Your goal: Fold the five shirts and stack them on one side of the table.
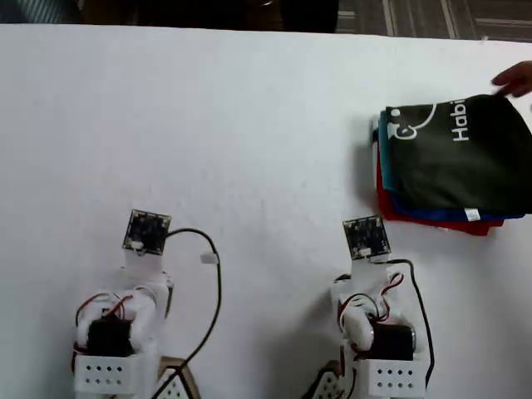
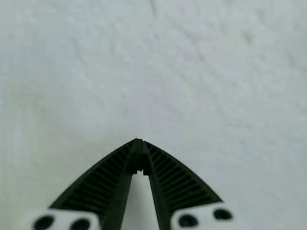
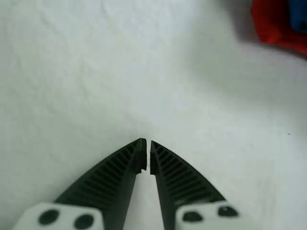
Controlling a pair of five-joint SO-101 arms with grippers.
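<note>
A stack of folded shirts (image 1: 453, 162) lies at the table's right side: a dark green one with white print on top, then teal, blue and red layers under it. A red corner of the stack (image 3: 277, 21) appears in the right wrist view. A person's hand (image 1: 515, 79) touches the stack's far right corner. My left gripper (image 2: 139, 142) is shut over bare white cloth, with nothing in it. My right gripper (image 3: 145, 143) is shut too, empty, hanging short of the stack. Both arms (image 1: 125, 328) (image 1: 370, 324) are folded back at the table's near edge.
The white tablecloth (image 1: 208, 125) covers the whole table, with wide free room at the left and middle. A black cable (image 1: 216, 274) loops beside the left arm. A dark floor strip lies past the far edge.
</note>
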